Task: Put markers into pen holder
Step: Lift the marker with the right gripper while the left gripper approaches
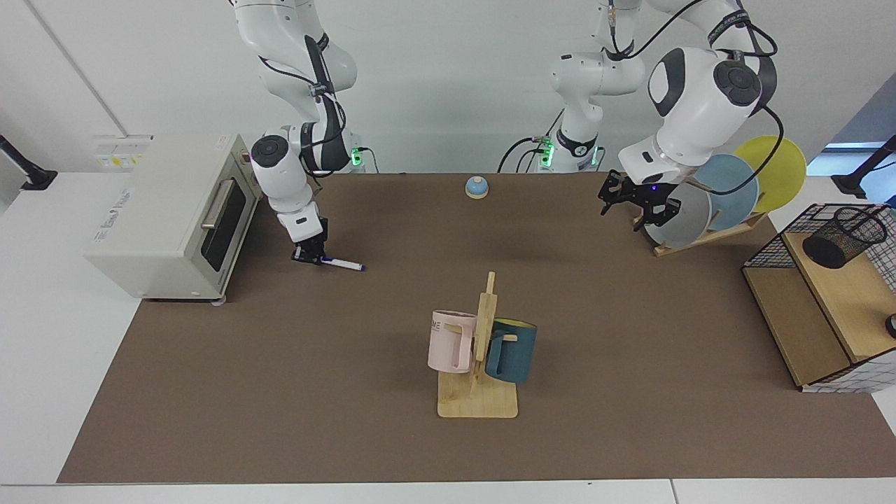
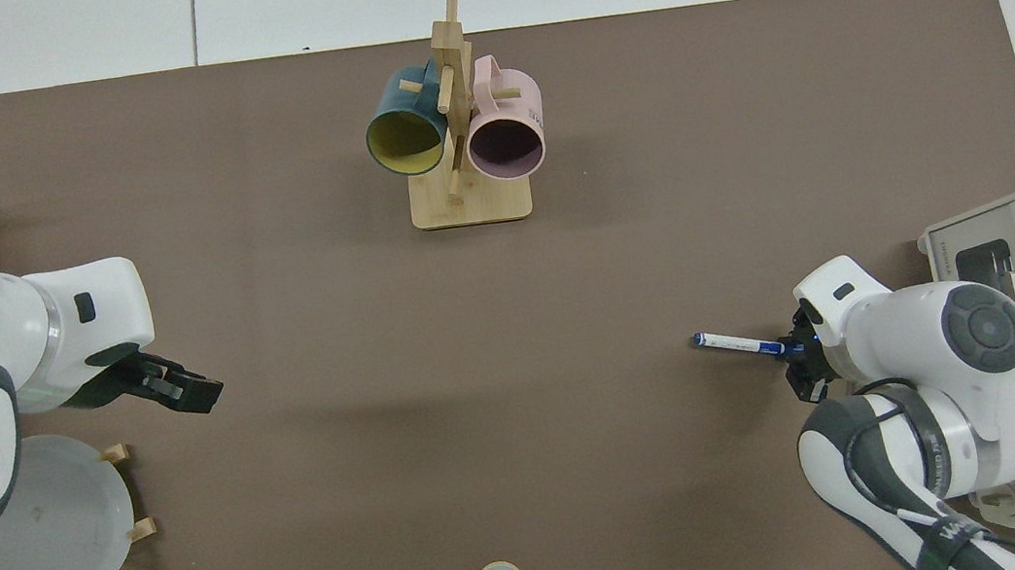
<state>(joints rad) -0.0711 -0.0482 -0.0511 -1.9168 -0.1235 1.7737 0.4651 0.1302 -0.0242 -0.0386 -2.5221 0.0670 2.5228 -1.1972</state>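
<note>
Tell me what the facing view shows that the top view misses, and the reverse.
Only the facing view: the pen holder on the wire shelf, and a yellow plate. Only the top view: the mugs' open mouths, teal and pink. Both: the right gripper shut on the marker by the toaster oven, the left gripper hanging near the plate rack, and the bell.
</note>
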